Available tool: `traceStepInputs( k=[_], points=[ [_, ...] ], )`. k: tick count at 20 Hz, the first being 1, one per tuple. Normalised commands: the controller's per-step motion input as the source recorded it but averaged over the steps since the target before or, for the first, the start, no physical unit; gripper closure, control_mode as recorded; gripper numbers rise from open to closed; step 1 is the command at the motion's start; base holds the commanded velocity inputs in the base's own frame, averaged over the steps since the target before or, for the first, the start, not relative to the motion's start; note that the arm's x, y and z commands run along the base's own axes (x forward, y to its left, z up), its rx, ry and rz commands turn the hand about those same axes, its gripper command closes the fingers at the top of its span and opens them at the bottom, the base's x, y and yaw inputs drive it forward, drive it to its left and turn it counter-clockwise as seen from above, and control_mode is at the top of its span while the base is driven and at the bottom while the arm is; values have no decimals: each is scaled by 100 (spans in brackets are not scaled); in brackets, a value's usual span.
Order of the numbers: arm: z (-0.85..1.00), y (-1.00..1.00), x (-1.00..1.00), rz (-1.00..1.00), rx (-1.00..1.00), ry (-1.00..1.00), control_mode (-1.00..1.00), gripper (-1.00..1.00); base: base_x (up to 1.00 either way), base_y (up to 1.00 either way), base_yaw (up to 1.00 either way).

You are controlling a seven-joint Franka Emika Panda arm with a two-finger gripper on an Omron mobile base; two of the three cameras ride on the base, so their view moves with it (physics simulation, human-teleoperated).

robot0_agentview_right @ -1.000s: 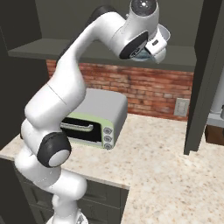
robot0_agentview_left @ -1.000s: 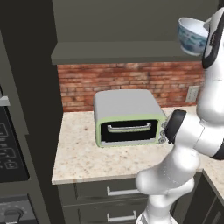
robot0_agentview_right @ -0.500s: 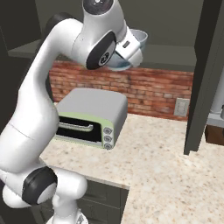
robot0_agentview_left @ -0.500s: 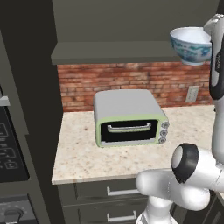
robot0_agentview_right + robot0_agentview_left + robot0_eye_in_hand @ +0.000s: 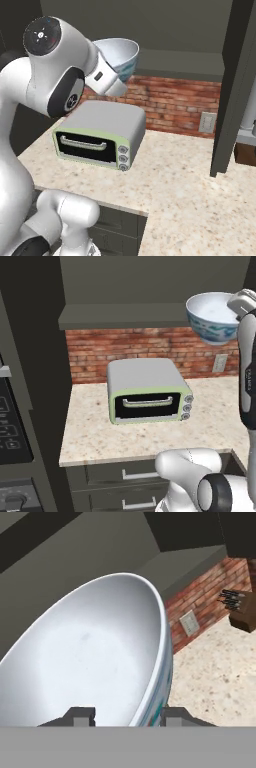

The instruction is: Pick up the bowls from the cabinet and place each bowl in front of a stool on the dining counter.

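Jaws pinching the white bowl's rim, lifted clear of the cabinet; stool placement not yet done, no bowl left in the cabinet to fetch.

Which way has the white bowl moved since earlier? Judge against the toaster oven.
Yes: in the right base view, the white bowl went left, from past the toaster oven's right end to above it.

The arm hides part of the white bowl.
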Motion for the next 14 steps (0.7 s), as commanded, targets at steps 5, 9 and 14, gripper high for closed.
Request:
traceStepInputs(
  k=[5, 9, 14],
  points=[
    [-7, 6, -49, 0, 0, 0, 100, 100, -17, 0, 0],
    [0, 0, 0, 0, 0, 0, 100, 100, -83, 17, 1],
    [0, 0, 0, 0, 0, 0, 100, 100, -83, 46, 5]
  ],
)
